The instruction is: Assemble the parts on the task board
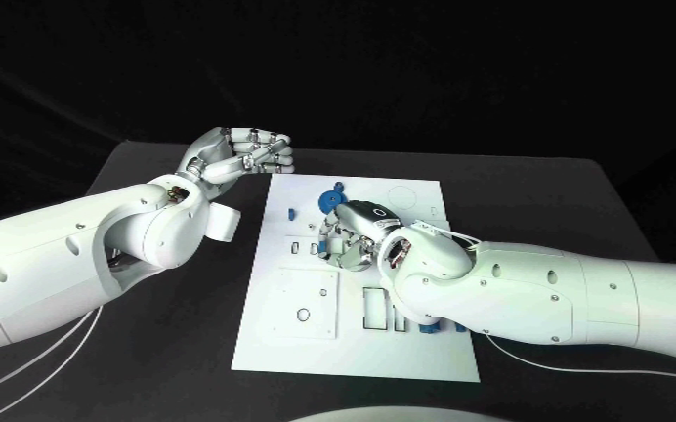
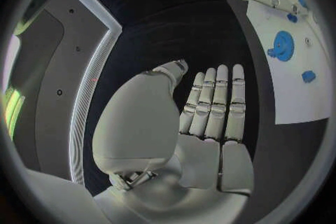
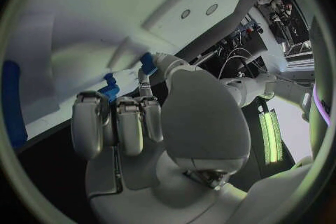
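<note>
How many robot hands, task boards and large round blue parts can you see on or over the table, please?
Robot hands: 2 (left hand, right hand)
White task board: 1
Large round blue part: 1
Total: 4

Lab, black table, white task board

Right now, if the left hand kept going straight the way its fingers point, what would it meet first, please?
Probably the white task board: the silver left hand hovers off the white task board's edge, fingers extended over bare black table. The way looks free, though depth is unclear.
</note>
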